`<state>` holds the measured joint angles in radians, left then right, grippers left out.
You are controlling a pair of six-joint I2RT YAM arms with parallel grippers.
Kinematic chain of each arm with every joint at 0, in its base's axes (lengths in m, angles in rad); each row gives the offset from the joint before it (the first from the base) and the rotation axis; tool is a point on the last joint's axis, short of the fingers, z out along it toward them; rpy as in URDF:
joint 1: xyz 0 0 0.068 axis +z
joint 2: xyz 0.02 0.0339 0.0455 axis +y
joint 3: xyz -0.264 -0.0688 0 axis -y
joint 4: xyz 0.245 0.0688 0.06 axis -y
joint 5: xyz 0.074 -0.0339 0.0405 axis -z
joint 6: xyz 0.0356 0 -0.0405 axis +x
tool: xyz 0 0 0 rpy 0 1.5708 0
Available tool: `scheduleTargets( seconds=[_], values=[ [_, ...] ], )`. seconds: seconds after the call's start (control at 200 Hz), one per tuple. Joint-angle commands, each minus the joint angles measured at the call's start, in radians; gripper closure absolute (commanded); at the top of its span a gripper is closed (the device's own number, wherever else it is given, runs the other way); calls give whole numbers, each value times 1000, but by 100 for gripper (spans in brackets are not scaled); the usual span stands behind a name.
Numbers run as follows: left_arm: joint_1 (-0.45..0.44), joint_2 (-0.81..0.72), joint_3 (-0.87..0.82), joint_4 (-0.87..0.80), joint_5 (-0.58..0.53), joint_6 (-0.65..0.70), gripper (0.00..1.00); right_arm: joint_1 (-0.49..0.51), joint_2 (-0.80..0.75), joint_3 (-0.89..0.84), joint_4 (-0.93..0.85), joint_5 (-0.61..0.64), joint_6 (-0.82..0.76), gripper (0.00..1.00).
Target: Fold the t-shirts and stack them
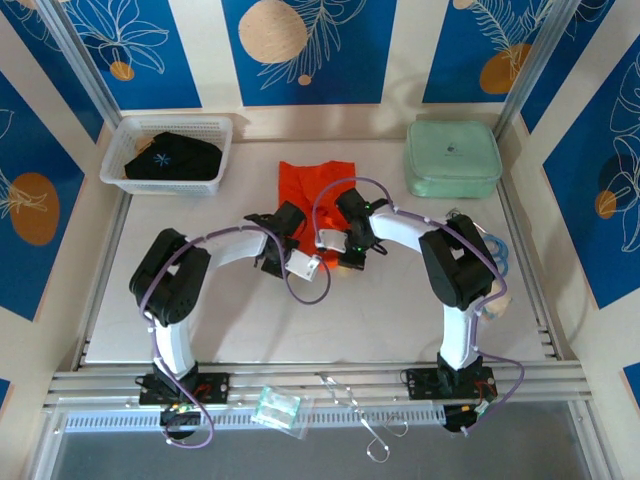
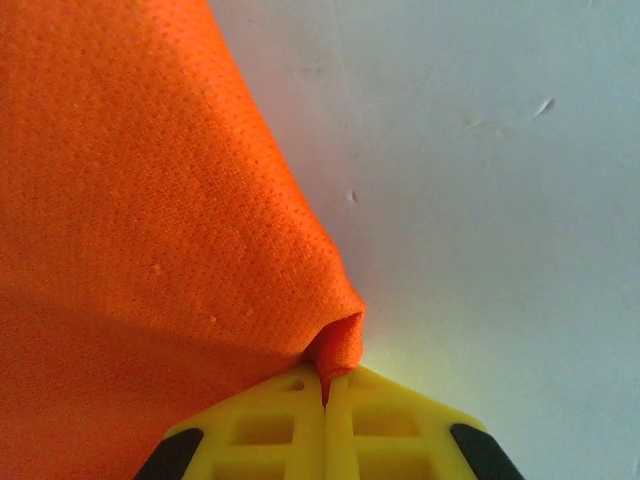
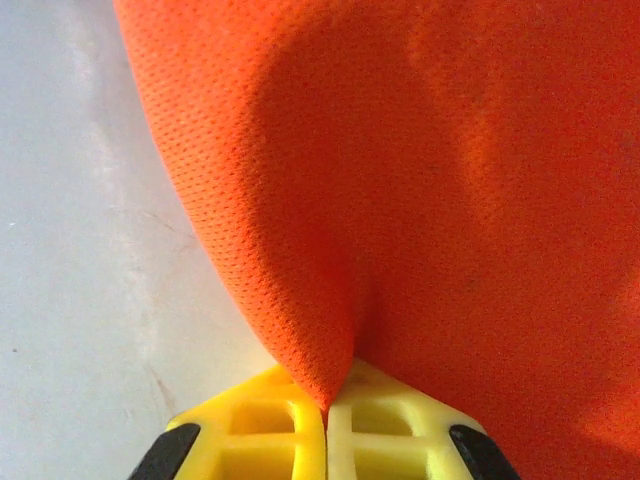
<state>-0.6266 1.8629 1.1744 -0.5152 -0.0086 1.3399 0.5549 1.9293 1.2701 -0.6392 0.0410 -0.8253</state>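
Cream walls [image 1: 200, 50] carry deep-blue panels [image 1: 350, 70] printed with white leaf outlines and tan and orange discs. Slanting aluminium posts [image 1: 88, 70] frame the back corners of the pale, evenly lit surface [image 1: 370, 320]. Ribbed metal rails [image 1: 100, 385] run along its near edge.

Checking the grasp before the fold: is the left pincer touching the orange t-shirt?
Touching. The left wrist view shows the left pincer shut, with a fold of the orange t-shirt pinched between its yellow fingertips.
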Motion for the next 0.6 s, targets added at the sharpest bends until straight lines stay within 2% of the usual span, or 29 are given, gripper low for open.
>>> scheduleTargets(
  seconds=[0.0,0.37,0.595],
  values=[
    [22,2,-64,74,-56,31,100,34,-11,-66,-58,-10,35,100],
    [-24,-357,-213,2,-3,50,100,112,-229,-184,-59,28,155,100],
    [-118,-534,-250,-114,-64,-25,100,212,-398,-251,-136,65,233,100]
  ],
)
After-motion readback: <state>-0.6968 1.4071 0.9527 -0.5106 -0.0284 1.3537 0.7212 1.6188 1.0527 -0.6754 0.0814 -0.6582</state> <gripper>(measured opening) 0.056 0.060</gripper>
